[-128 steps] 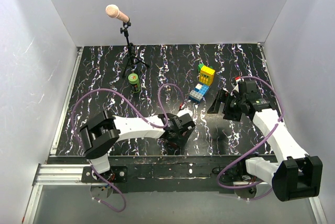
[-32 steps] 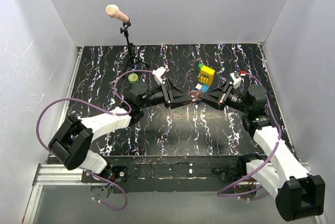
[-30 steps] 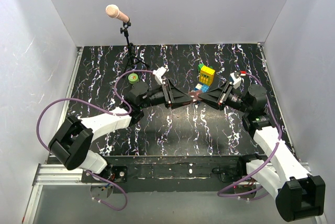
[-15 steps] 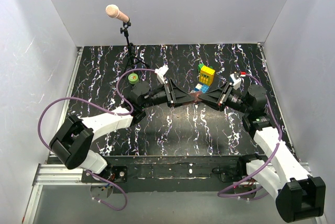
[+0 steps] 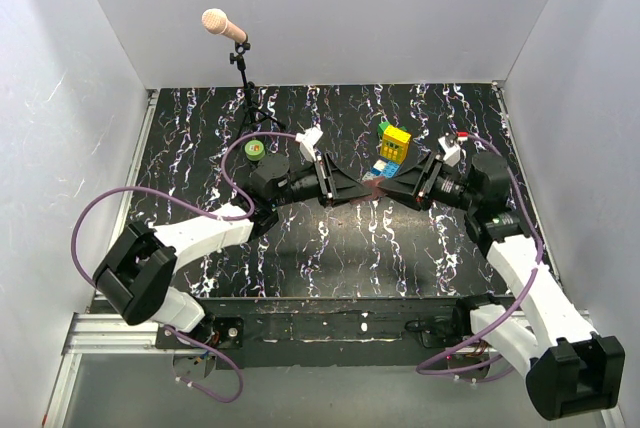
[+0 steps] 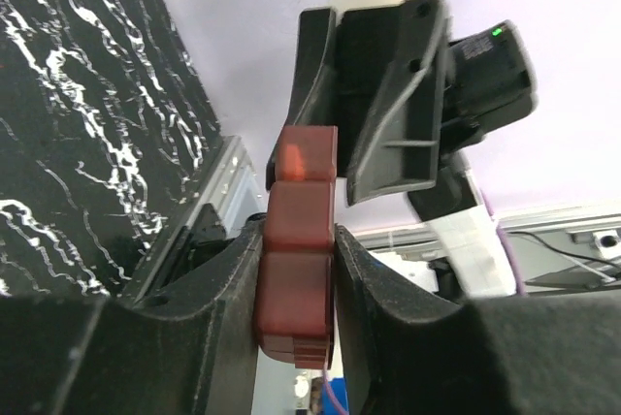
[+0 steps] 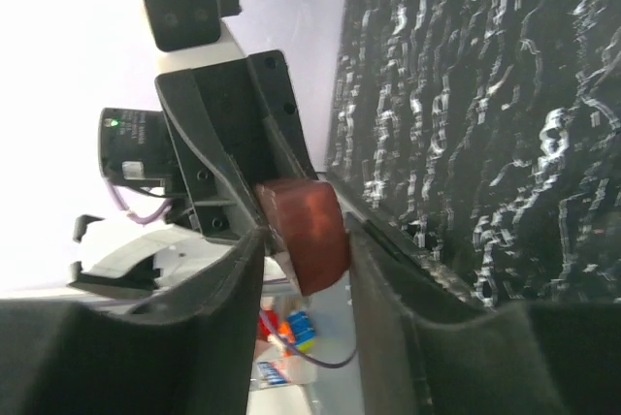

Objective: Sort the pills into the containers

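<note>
**Currently: box gripped at one end, above the table**

Both arms reach inward and meet over the middle of the table (image 5: 200,148). The red-brown box (image 5: 372,186) hangs in the air between them, clear of the surface.

1. Left claw (image 6: 296,240): fingers closed on the near end of the box, one finger against each long side.
2. Right claw (image 7: 306,250): fingers are opening around the opposite end. The left wrist view shows that end seated in the right claw's jaws.
3. Box axis: the long axis runs along the line from claw to claw, left to right in the top view. Each claw faces the box end-on, and neither arm is nearer.
4. Bottle (image 5: 255,151): upright on the table behind the left arm, well apart from the box.
5. Pills: none can be made out in any view.

Judgement: a two-ended grip suits opening the flap lid. Any pull should keep to the box axis, or the box may twist out of one claw.
</note>
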Controlling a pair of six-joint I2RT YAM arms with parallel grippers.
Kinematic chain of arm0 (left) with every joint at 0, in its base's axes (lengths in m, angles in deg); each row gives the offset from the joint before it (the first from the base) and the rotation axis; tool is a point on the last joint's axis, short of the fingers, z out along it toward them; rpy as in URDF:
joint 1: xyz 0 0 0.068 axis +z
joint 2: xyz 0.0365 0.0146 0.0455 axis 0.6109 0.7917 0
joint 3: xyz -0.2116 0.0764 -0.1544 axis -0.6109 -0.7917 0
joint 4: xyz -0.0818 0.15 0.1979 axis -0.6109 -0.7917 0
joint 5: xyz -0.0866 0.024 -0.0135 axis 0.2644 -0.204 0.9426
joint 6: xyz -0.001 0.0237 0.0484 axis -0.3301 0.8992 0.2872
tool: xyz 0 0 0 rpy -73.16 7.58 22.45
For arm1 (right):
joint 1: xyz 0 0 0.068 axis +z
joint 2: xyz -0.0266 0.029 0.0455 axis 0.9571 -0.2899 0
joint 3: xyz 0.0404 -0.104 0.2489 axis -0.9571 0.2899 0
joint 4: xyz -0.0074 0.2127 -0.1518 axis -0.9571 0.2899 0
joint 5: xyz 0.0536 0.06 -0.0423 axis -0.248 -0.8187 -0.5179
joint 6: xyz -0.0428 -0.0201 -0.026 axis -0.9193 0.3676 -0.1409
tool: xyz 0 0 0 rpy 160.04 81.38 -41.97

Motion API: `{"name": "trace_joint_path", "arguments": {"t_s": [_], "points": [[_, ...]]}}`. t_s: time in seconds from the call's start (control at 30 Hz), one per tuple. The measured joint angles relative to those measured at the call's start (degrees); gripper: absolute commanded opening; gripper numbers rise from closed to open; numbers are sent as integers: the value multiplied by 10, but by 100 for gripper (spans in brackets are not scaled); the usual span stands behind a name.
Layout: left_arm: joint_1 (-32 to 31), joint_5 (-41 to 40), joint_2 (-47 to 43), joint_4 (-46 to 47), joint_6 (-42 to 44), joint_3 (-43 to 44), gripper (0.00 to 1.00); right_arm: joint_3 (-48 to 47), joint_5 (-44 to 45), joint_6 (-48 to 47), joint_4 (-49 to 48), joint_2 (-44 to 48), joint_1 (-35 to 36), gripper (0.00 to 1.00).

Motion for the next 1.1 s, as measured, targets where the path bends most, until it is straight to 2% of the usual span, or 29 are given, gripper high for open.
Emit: {"name": "trace_joint_path", "arguments": {"t_s": [0.07, 0.13, 0.17, 0.37, 0.47, 0.67, 0.83, 0.97, 1.03, 1.1], "points": [[-1, 0, -2, -21, 10, 4, 0, -45, 2, -53, 70, -20, 0, 83], [0, -2, -8, -50, 25, 7, 0, -84, 14, -108, 129, -30, -1, 96], [1, -3, -13, -68, 33, 9, 0, -98, 21, -131, 151, -32, -2, 98], [28, 5, -54, -184, 80, 11, 0, -149, 60, -268, 269, -23, -2, 98], [55, 16, -77, -268, 114, 27, 0, -152, 68, -323, 310, -17, -2, 94], [115, 81, -114, -412, 180, 59, 0, -152, 63, -404, 342, -9, 9, 98], [171, 176, -123, -505, 234, 65, 0, -165, 52, -480, 351, -5, 75, 98], [196, 213, -123, -563, 262, 66, 0, -186, 57, -535, 353, -7, 152, 98], [198, 223, -123, -578, 265, 66, 0, -188, 64, -551, 348, -6, 183, 93], [198, 234, -123, -586, 264, 65, 0, -188, 87, -563, 338, -6, 217, 95]]}}
